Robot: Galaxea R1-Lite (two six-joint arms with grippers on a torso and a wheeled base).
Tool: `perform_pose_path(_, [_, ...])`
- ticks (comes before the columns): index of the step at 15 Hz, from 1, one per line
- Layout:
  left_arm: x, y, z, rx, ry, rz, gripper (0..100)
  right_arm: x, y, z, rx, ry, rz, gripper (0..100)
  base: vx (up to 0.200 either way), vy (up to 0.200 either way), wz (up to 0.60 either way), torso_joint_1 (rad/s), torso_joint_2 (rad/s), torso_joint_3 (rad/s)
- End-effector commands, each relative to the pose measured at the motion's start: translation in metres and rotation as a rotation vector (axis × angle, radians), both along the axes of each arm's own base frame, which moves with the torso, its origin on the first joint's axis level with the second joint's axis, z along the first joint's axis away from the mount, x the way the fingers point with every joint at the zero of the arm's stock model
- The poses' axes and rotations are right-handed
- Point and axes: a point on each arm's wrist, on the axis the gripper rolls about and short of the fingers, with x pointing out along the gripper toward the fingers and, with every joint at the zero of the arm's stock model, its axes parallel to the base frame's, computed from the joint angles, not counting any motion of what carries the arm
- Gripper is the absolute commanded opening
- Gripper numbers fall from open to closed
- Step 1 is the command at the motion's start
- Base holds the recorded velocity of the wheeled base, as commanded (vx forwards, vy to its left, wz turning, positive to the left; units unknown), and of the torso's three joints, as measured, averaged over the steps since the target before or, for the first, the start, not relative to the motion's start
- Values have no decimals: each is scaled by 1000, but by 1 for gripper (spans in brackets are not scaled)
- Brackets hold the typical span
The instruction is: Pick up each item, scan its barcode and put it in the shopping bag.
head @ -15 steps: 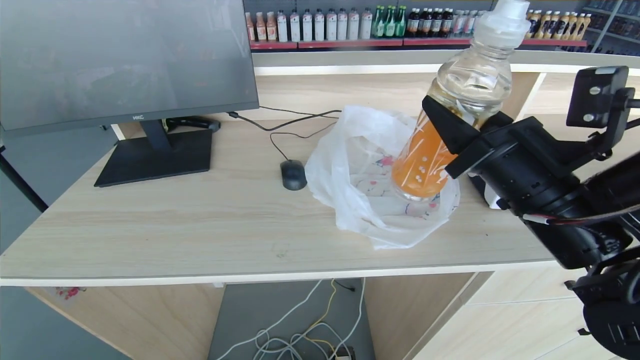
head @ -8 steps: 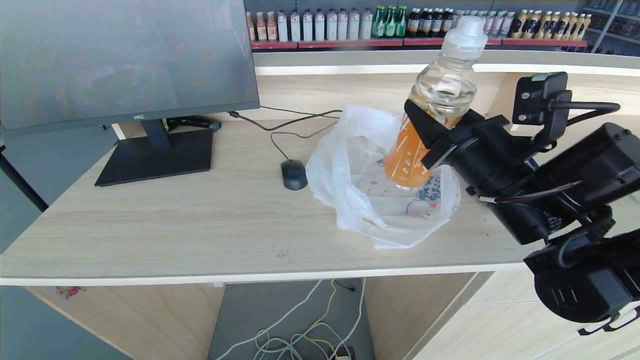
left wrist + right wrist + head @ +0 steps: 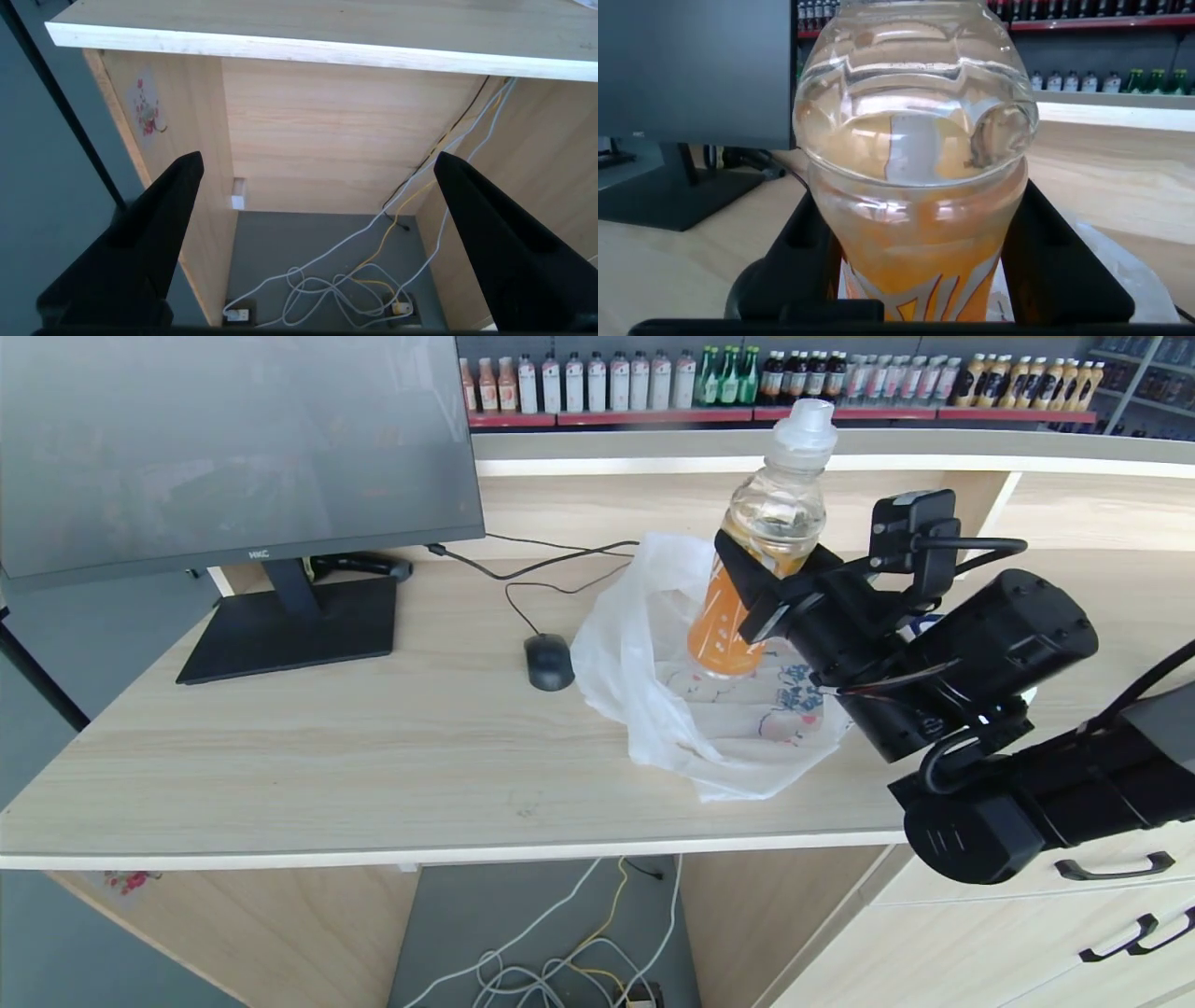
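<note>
Bottle upright, gripped by my right hand over the shopping bag on the desk; left hand released, above desk level

A light wooden counter carries everything. At 10 o'clock from its middle stands a monitor on a flat black base, with a dark handheld device lying just behind the base. A black mouse sits near the middle, its cable running back toward 12 o'clock. At 3 o'clock the white shopping bag lies crumpled and open.
</note>
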Motion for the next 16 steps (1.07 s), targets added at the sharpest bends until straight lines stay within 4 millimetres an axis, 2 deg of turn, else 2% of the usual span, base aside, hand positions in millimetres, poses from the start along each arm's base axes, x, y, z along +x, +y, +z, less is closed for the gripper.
perform_pose_path(1, [0,0,0,0,1,0,100,13,4,-14,-2,31,1,0,0,0,0,0,0,0])
perform_pose_path(5, [0,0,0,0,0,0,100,23,5,-10,11,44,3,0,0,0,0,0,0,0])
perform_pose_path(9, [0,0,0,0,0,0,100,32,9,3,4,61,3,0,0,0,0,0,0,0])
perform_pose_path(16, [0,0,0,0,0,0,100,48,10,-10,-27,128,-12,0,0,0,0,0,0,0])
